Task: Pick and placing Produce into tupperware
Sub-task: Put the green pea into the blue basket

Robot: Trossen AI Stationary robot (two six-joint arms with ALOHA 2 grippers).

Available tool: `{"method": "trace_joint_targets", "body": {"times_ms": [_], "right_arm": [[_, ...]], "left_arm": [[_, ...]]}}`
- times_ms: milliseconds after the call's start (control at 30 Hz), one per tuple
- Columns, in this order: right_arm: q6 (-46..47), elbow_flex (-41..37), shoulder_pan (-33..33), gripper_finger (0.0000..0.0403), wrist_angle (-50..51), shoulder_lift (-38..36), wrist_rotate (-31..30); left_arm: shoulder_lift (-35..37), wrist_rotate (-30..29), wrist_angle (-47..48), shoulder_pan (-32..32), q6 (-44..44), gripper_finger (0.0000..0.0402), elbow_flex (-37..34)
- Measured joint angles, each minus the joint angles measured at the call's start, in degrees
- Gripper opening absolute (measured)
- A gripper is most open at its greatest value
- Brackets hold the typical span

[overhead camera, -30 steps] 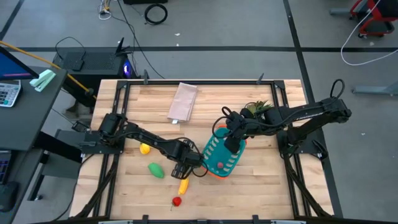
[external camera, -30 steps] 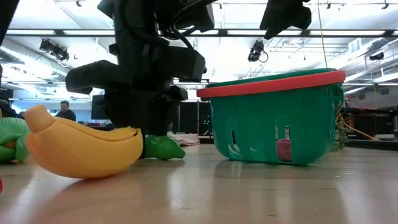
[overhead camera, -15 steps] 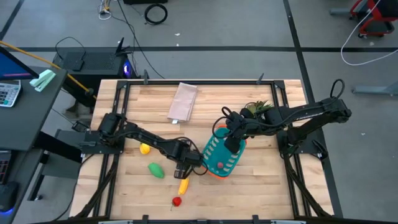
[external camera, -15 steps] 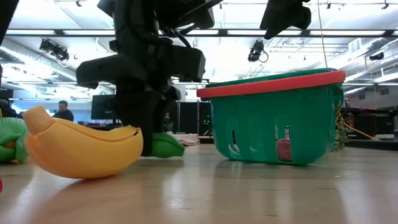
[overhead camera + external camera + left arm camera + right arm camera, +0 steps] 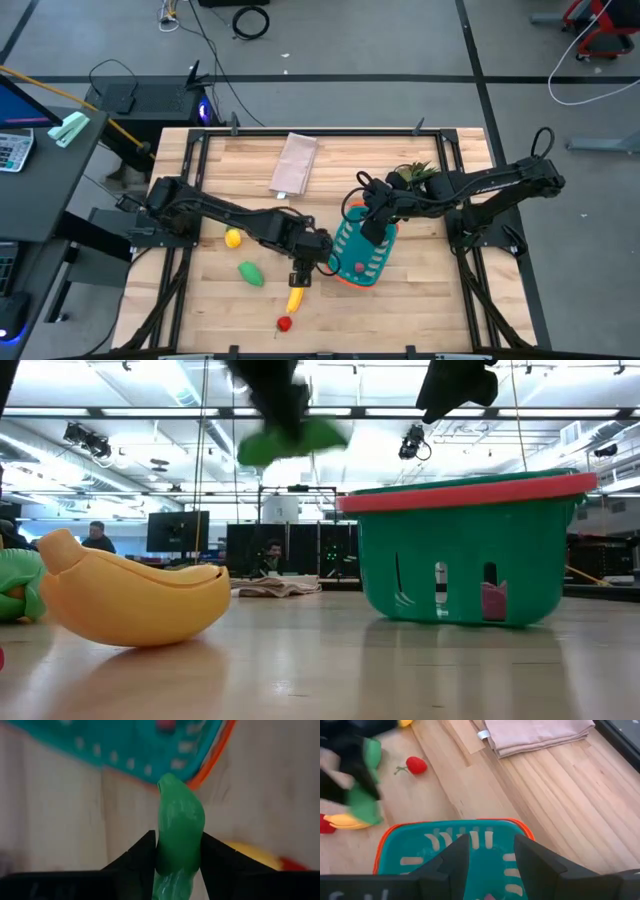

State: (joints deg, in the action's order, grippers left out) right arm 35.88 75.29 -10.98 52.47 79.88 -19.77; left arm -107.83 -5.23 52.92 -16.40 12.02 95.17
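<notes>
While holding a green pod (image 5: 179, 820) clenched in the left hand (image 5: 177, 834), hangs clear above the bench (image 5: 420, 290), with the teal basket (image 5: 345, 240) just ahead of that hand and below it. Grips the pod around its middle; leaves both its ends standing free of the fingers. Keeps the right hand (image 5: 490, 837) spread and empty, right over the basket's inside

Could go wrong in three ways, by judgement. Might let the pod swivel or slip from a hold on a smooth rounded skin. Might clip the orange rim (image 5: 465, 493) if carried across too low, and shove or tip the light basket. Might meet the right hand, parked where the pod needs to drop

Hard to read: blurs the pod and the left hand in the low view, cuts the hand off at the top edge. Hides the basket floor mostly; shows only one red piece (image 5: 494, 600) through the slots. Leaves a banana (image 5: 130, 600) below the left hand on the bench
</notes>
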Motion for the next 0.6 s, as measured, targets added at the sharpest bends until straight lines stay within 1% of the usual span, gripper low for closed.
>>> {"method": "trace_joint_targets", "body": {"times_ms": [133,233,333,400,500,600], "right_arm": [[0.1,0.0,0.0,0.0163,0.0,0.0,-0.3],[0.8,0.0,0.0,0.0163,0.0,0.0,-2.2],[1.5,0.0,0.0,0.0163,0.3,0.0,-5.0],[1.9,0.0,0.0,0.0163,0.6,0.0,-7.4],[1.9,0.0,0.0,0.0163,1.2,-0.1,-10.7],[2.0,-0.1,0.0,0.0163,2.5,-0.1,-14.3]], "left_arm": [[-0.6,-0.8,-0.4,0.2,-5.3,0.0126,7.7],[-1.6,-3.5,-2.6,0.5,-8.6,0.0139,10.7],[-2.6,-4.5,-6.8,1.5,-10.9,0.0144,11.4],[-4.2,-4.6,-10.4,2.5,-11.0,0.0137,11.4],[-7.2,-4.7,-10.9,3.9,-11.0,0.0127,11.3],[-10.0,-4.6,-12.2,4.8,-9.7,0.0131,11.3]]}}
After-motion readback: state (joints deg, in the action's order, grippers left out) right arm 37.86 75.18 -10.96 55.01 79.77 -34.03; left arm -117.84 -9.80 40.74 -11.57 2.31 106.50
